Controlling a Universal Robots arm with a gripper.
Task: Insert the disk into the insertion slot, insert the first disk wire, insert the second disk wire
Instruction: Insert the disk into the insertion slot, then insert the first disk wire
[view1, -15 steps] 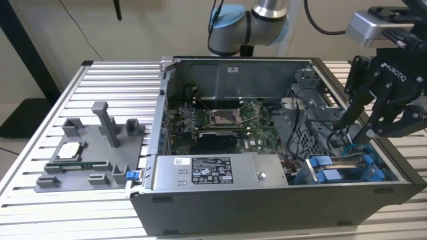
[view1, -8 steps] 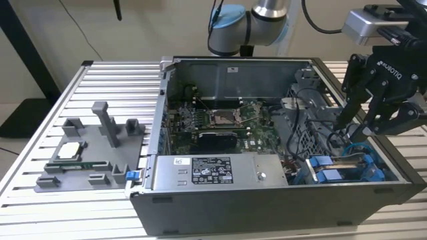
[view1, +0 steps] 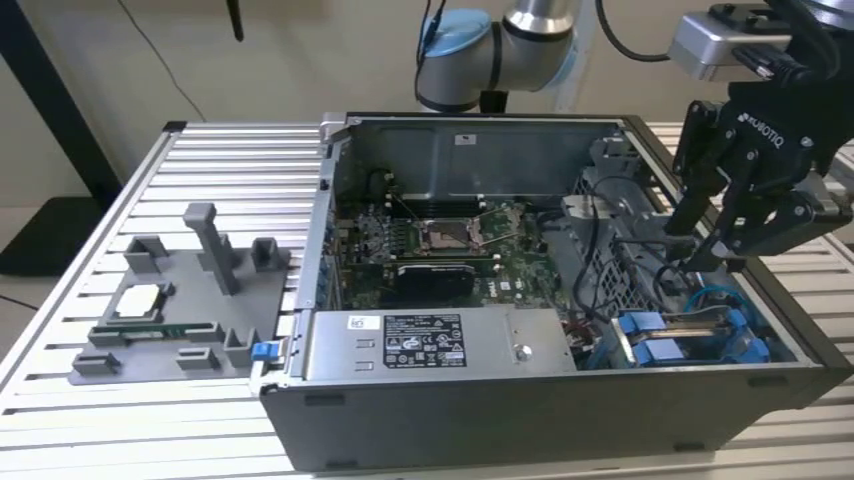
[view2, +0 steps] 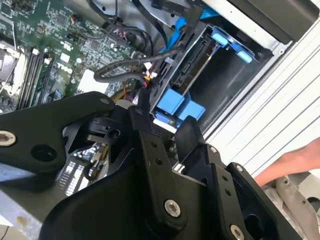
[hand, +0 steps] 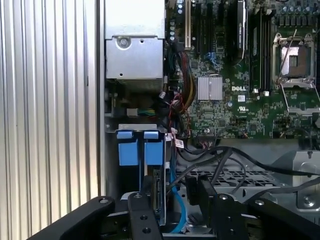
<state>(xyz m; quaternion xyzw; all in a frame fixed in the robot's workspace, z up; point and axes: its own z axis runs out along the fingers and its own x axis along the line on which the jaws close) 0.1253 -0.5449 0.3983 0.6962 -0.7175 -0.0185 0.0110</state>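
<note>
Parted black fingers (hand: 200, 192) of the gripper (hand: 172, 187) hover empty just over the disk (hand: 159, 196), which sits in the insertion slot (hand: 135, 128).

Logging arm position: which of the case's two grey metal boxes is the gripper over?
The drive bay with blue clips, at the exterior view's right; the gripper hangs above it. The labelled power supply lies toward that view's left.

1. The exterior view looks obliquely down into the open computer case (view1: 534, 420) from outside and above, at mid-range.
2. The first wrist view hangs close over the case, facing straight down on the motherboard (hand: 240, 100) and insertion slot (hand: 135, 128).
3. The second wrist view sits nearer and tilted, sharing the motherboard (view2: 50, 50) and slot (view2: 230, 80).
</note>
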